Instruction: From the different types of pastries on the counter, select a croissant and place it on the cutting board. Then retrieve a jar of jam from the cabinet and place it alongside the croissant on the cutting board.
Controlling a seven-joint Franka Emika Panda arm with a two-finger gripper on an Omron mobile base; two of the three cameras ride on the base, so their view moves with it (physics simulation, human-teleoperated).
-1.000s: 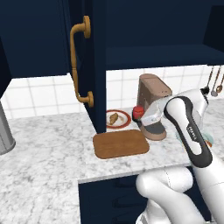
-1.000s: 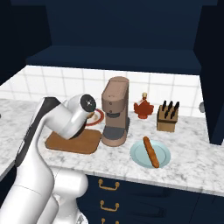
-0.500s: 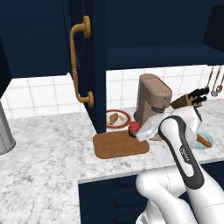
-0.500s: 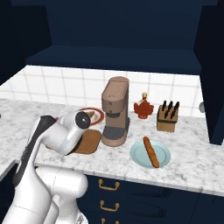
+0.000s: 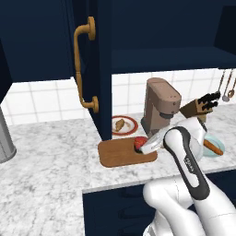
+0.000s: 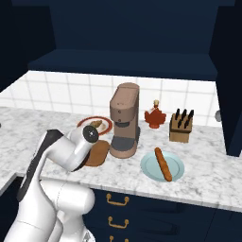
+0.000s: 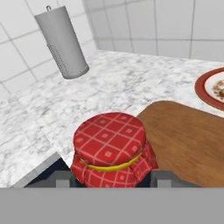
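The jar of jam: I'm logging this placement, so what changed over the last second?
The arm swung left and down, carrying the jar of jam from beside the coffee machine down to the right end of the cutting board. The gripper stayed shut on it. The croissant remained on the red-rimmed plate; the stick pastry and knife block did not move.

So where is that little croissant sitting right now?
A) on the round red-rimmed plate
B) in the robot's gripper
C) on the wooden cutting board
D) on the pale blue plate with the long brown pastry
A: the croissant lies on the red-rimmed plate, behind the cutting board.
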